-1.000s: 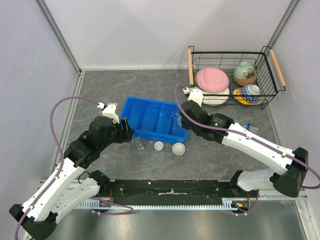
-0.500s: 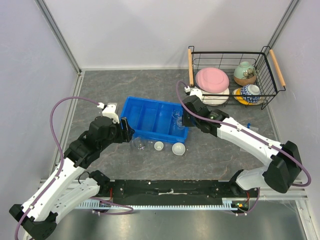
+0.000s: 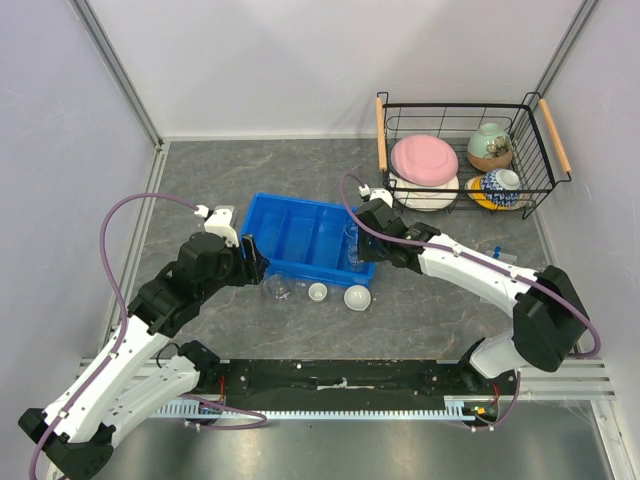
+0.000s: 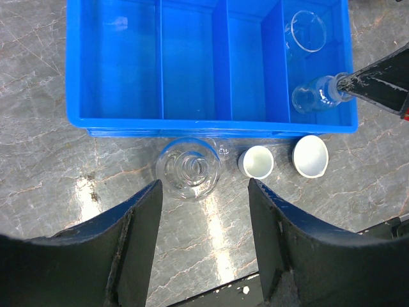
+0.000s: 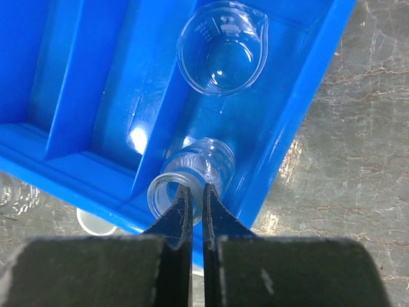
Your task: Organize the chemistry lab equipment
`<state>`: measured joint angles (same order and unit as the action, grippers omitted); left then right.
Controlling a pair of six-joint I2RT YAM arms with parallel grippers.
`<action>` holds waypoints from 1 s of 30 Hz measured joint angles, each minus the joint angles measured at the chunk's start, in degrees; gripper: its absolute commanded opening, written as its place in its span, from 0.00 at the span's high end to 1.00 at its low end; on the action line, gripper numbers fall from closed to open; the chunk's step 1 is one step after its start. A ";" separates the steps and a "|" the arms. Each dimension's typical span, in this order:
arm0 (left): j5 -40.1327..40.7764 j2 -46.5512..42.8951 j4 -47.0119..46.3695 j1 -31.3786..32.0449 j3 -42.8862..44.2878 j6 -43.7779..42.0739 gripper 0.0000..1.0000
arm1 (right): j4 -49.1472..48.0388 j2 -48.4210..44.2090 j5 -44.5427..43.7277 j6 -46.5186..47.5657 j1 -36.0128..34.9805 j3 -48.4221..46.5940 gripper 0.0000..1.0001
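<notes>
Pinching the flask (image 5: 201, 166) rim, right jaws; glass body faint against blue bin (image 5: 297, 109).

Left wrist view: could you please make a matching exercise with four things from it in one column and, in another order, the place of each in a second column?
Things:
1. flask
2. beaker
3. clear vessel
4. larger white dish

Places:
A. on the table, rightmost before the blue tray
B. standing free in the tray's far right corner
C. on the table, leftmost before the tray
D. rim pinched by the right tool

Pairs: 1-D, 2-B, 3-C, 4-A
</notes>
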<state>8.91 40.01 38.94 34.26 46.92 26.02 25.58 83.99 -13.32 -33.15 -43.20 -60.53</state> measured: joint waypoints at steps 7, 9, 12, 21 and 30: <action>0.00 0.00 0.00 0.00 0.00 -0.02 0.37 | -2.16 2.12 0.31 0.02 0.04 1.99 1.00; 0.00 0.00 0.00 0.00 0.00 0.00 0.37 | -2.75 2.75 0.37 0.13 0.04 2.25 1.00; 0.00 0.00 0.00 0.00 0.00 -0.02 0.37 | -3.58 3.43 0.35 0.24 0.09 2.64 0.95; -0.02 0.00 0.00 0.00 0.00 -0.02 0.36 | -6.45 5.11 -0.39 0.44 0.09 2.78 0.55; 0.00 0.00 0.00 0.00 0.00 -0.02 0.36 | -2.78 4.17 -2.03 1.11 -0.35 1.01 0.50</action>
<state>8.91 40.01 38.94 34.26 46.92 26.00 22.81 88.16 -15.35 -32.03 -43.55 -59.53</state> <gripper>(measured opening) 0.634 0.495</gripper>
